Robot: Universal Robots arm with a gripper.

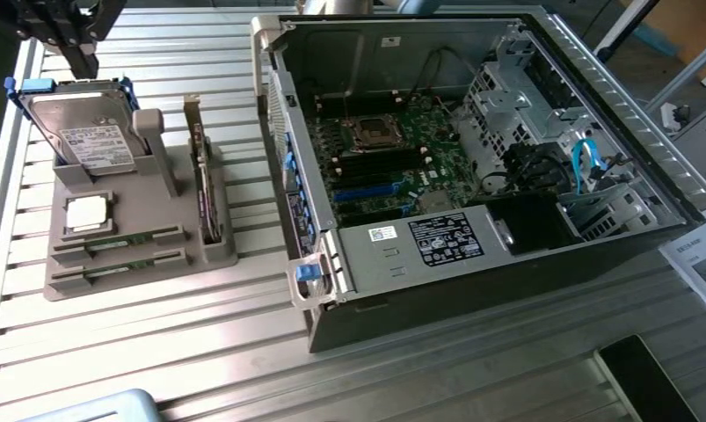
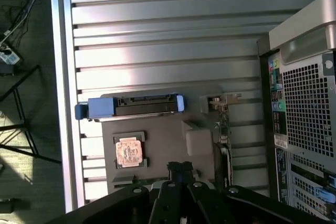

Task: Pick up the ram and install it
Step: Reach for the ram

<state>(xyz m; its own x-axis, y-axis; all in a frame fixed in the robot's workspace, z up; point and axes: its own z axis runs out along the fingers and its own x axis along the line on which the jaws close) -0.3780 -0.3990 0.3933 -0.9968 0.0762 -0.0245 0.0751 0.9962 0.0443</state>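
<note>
Two green sticks sit in slots at the near end of a gray tray (image 1: 218, 251) on the slatted desk (image 1: 153, 343): the ram (image 1: 124, 239) and a look-alike stick (image 1: 116, 264) just beside it. A hard drive (image 1: 83, 132) and a bracketed card (image 1: 197, 167) stand upright on the tray, and the open computer case (image 1: 634, 114) lies at the exterior view's right. The gripper (image 1: 81, 53) hangs above the hard drive.

From the wrist, the gripper (image 2: 181, 171) hovers over the tray (image 2: 163, 140) near a chip (image 2: 128, 152). It is pressed together.

Open computer case (image 1: 447, 308); hard drive (image 1: 83, 132) in gray holder (image 1: 153, 207).
</note>
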